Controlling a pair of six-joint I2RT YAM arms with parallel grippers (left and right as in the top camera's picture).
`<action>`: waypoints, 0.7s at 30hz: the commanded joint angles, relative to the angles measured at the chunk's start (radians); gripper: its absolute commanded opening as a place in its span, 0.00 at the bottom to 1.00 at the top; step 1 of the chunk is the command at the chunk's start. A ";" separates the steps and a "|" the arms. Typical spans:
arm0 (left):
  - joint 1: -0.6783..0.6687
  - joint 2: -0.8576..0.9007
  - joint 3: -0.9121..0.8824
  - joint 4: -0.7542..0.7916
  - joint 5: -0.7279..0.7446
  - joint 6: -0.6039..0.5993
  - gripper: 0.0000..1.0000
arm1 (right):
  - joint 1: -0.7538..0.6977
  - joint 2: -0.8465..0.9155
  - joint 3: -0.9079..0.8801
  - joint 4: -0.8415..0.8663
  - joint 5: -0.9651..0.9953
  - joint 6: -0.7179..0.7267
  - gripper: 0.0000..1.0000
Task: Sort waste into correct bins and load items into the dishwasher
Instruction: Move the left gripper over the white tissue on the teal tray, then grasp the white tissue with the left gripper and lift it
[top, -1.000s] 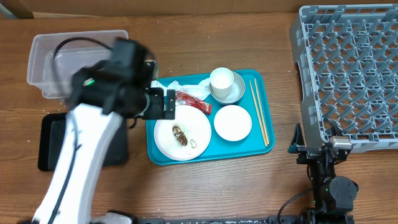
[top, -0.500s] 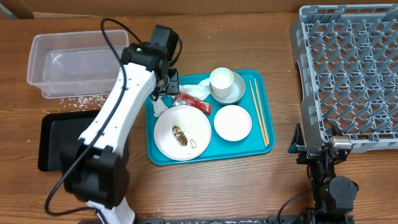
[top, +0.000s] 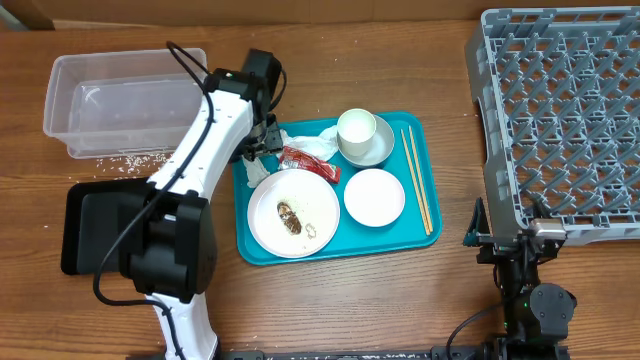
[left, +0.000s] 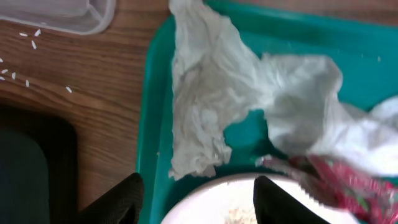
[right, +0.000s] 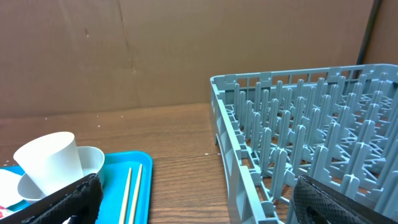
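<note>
The left claw (left: 199, 186), now brought over the teal tray (left: 149, 124), is half-narrowed yet empty; the napkin (left: 205, 93) just ahead is judged next.

Overhead cam: fixed, looks straight dn, far enough out for the whole table (top: 330, 310): tub (top: 120, 57), black tray (top: 85, 230), teal tray (top: 370, 243), rack (top: 560, 110). L wrist cam: v close, facing dn on teal tray's left rim + napkin (left: 205, 106). R wrist cam: low, near-horizontal toward back wall (right: 124, 56), rack at right. All 3 share teal tray; R + overhead also share cup (right: 53, 162), chopsticks (right: 132, 193).
</note>
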 joint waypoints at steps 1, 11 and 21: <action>0.031 0.018 0.022 0.032 0.003 -0.106 0.57 | 0.003 -0.010 -0.011 0.006 0.009 -0.004 1.00; 0.023 0.019 0.016 0.091 0.138 -0.155 0.52 | 0.003 -0.010 -0.011 0.006 0.009 -0.004 1.00; 0.015 0.020 -0.049 0.127 0.032 -0.191 0.52 | 0.003 -0.010 -0.011 0.006 0.009 -0.004 1.00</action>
